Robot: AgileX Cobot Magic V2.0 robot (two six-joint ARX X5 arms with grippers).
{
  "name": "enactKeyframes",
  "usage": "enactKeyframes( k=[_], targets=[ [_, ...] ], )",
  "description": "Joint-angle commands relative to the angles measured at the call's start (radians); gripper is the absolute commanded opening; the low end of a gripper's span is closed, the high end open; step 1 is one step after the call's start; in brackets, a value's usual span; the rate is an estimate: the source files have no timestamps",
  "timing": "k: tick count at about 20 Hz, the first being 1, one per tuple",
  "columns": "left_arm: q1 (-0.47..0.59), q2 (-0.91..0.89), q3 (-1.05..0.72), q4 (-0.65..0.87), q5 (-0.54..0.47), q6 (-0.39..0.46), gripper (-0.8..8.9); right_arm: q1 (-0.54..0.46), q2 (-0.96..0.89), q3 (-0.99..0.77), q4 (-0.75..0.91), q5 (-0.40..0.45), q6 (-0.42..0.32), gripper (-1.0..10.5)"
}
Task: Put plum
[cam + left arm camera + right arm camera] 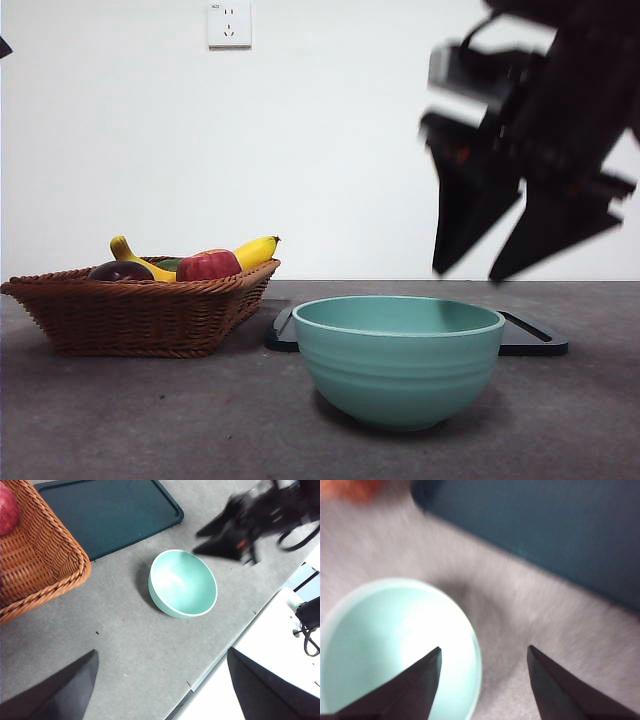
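The glossy dark maroon plum (120,271) is seen in the brown woven wicker basket (140,315) at the left of the front view, next to a yellow banana (255,250), a red apple (208,265) and something green behind it (too hidden to identify). The right gripper (478,268) is held in the air at the upper right of the front view, motion-blurred, above and just past the far-right rim of the teal ceramic bowl (398,360). Its jaws are spread apart, nothing between them; in its wrist view (484,652) the bowl's rim (400,645) and grey tabletop (530,615) are framed below. The plum is well apart from this gripper, with the bowl in between. A dark flat tray (530,335) lies behind the bowl. The left gripper (162,655) is parked high over the near table edge, jaws wide apart and empty; from there the bowl (182,582), basket (40,560) and tray (110,512) are visible, the plum is not.
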Motion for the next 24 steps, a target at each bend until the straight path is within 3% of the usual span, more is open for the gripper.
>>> enactKeyframes(
  k=[1, 10, 14, 24],
  targets=[
    [-0.004, 0.006, 0.021, 0.005, 0.004, 0.019, 4.02, 0.01, -0.076, 0.046, -0.021, 0.0, 0.009, 2.8],
    [-0.004, 0.006, 0.021, 0.005, 0.004, 0.019, 4.02, 0.01, -0.378, 0.059, -0.283, -0.214, 0.003, 2.8],
    [-0.004, 0.006, 0.021, 0.005, 0.004, 0.019, 4.02, 0.01, -0.428, 0.059, -0.359, -0.216, -0.006, 2.8],
    [-0.004, 0.006, 0.021, 0.005, 0.004, 0.018, 4.02, 0.01, -0.427, 0.059, -0.358, -0.217, -0.005, 2.8]
  ],
)
